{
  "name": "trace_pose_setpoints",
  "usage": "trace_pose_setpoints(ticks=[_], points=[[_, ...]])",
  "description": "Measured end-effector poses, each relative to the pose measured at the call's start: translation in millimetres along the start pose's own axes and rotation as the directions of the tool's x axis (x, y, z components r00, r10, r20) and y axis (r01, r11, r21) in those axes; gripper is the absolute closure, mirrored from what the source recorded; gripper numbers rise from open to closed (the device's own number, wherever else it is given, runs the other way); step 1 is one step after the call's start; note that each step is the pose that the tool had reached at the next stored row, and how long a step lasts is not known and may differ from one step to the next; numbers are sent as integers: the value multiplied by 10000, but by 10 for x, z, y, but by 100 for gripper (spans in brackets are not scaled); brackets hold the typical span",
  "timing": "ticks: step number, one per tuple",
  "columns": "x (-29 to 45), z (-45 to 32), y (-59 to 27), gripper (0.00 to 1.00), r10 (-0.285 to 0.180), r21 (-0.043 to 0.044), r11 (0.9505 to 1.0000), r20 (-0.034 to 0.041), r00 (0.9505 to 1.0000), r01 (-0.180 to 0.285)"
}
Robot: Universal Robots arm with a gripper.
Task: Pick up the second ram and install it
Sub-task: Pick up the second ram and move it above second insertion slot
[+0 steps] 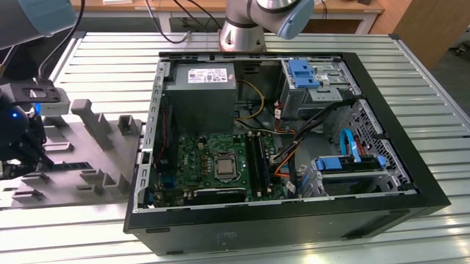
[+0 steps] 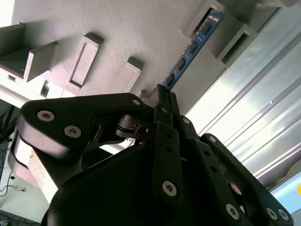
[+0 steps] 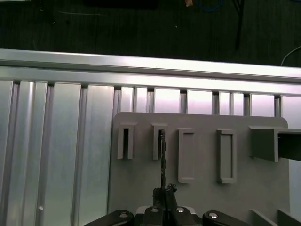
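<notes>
The second ram (image 2: 192, 49) is a thin dark blue stick with black chips. It is held on edge just above the grey moulded fixture (image 2: 117, 33). In the first wrist view the ram (image 3: 162, 155) shows edge-on, running from a slotted post toward my fingers. My gripper (image 2: 162, 93) is shut on the middle of the stick, one finger on each flat face. In the exterior view my gripper (image 1: 26, 157) hangs low over the fixture (image 1: 88, 143) at the view's far left, well apart from the open computer case (image 1: 433, 192).
The case lies open on the slatted metal table (image 1: 110, 60), showing the green motherboard (image 1: 213, 157), the grey power supply (image 1: 200, 93), drive cages with blue tabs (image 1: 305, 74) and loose cables. The fixture's upright posts (image 1: 88, 113) stand between my gripper and the case.
</notes>
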State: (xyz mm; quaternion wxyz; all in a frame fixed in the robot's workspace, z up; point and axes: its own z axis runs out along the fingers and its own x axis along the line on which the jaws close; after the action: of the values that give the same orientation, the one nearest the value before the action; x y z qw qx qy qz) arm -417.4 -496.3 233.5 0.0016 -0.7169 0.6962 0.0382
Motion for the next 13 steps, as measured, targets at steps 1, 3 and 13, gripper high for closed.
trace_pose_setpoints(ticks=[1, 3, 13], points=[[-1, -18, 1, 87, 0, 1, 10000, 0, 10000, 0], [-3, -57, 3, 87, 0, 1, 10000, 1, 10000, 0], [-21, -372, 19, 87, 1, 0, 10000, 0, 10000, -1]])
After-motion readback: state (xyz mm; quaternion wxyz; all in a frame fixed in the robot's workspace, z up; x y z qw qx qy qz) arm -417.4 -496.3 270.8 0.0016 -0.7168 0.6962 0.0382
